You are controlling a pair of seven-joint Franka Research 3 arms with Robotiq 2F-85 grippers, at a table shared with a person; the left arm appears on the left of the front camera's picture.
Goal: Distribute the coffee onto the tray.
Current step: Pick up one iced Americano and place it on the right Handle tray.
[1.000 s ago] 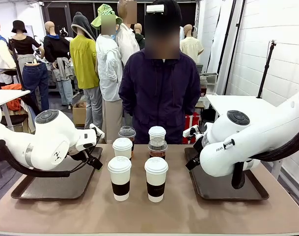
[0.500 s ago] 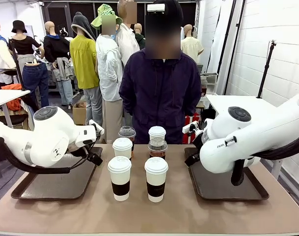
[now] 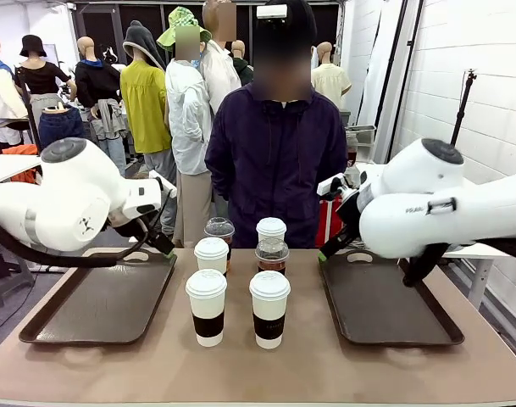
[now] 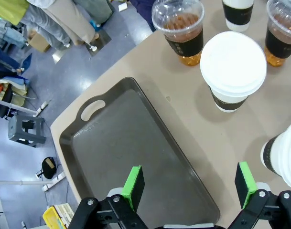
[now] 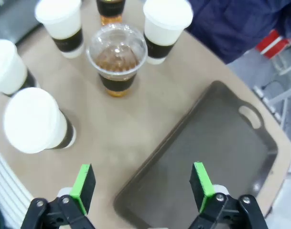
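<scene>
Six coffee cups stand in the table's middle. Two white lidded cups (image 3: 207,305) (image 3: 269,307) are in front, and a third white cup (image 3: 212,254) is beside a clear domed cup (image 3: 272,253). A clear cup (image 3: 219,229) and a white cup (image 3: 271,229) are behind. My left gripper (image 3: 160,242) (image 4: 189,186) hangs open and holds nothing, above the inner edge of the left tray (image 3: 105,297) (image 4: 135,157). My right gripper (image 3: 332,246) (image 5: 142,183) is open too, above the table between the cups and the right tray (image 3: 393,301) (image 5: 217,152). Both trays are bare.
A person in a dark jacket (image 3: 276,161) stands at the far side of the table, hands behind the back. Bare tabletop (image 3: 241,373) runs along the near edge in front of the cups.
Both arms have lifted up off the trays, and the grippers now sit higher beside the cups. Both stay open. The cups have not moved.
</scene>
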